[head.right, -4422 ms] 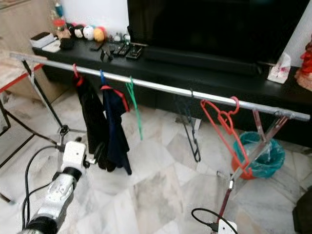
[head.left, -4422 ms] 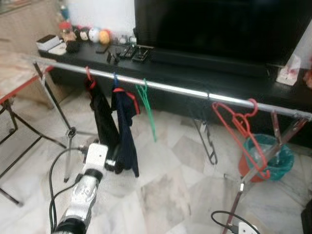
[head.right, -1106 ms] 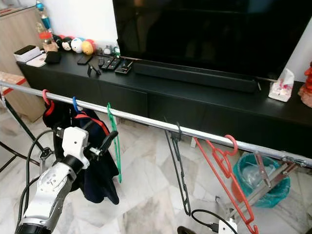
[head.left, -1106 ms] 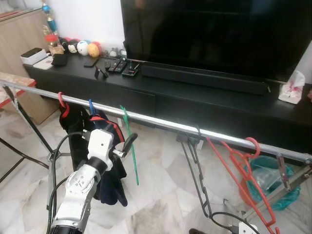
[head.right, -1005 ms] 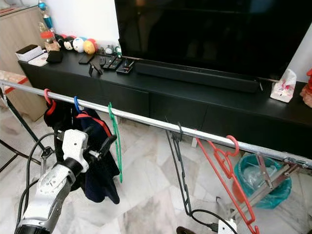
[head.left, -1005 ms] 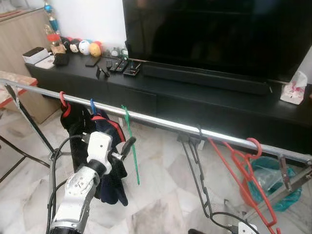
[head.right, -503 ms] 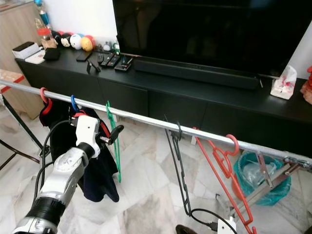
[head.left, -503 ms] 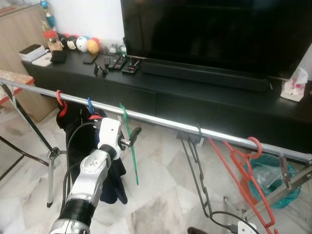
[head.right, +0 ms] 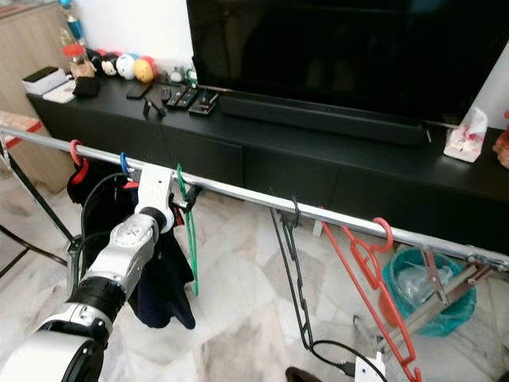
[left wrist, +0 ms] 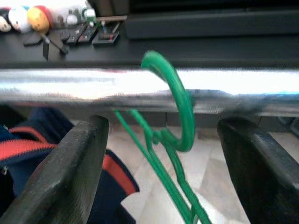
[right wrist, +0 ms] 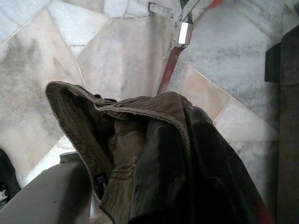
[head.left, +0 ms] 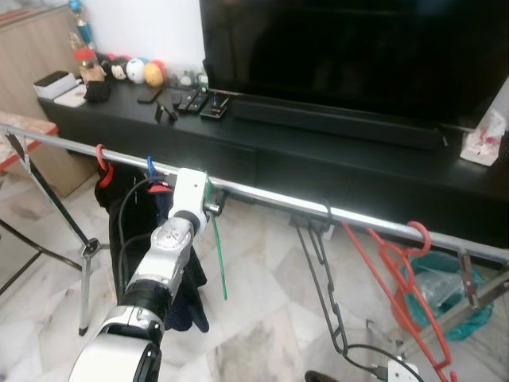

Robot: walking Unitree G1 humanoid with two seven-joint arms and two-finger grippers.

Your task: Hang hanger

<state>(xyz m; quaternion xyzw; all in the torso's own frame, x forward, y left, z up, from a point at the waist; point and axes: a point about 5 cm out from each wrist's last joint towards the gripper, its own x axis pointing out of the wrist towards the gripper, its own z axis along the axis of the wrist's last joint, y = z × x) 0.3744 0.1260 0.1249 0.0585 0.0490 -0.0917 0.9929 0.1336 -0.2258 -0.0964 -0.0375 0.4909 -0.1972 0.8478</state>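
Note:
A green hanger (head.left: 215,247) hangs by its hook (left wrist: 180,100) on the silver rail (head.left: 318,213) of a clothes rack. My left gripper (head.left: 210,204) is raised to the rail right at that hook. It is open, with one black finger (left wrist: 79,158) on each side of the hook and close under the rail, touching neither. In the right wrist view a brown garment (right wrist: 131,140) bunches up between my right gripper's black fingers, above the marble floor.
Dark clothes (head.left: 131,231) on red and blue hangers hang just left of the green one. Further right on the rail are a black hanger (head.left: 322,278) and a red hanger (head.left: 394,270). Behind stands a black TV console (head.left: 334,151). A teal bin (head.left: 433,286) sits at right.
My left gripper has risen from beside the green hanger's body up to the rail at its hook. The hangers on the rail have not moved.

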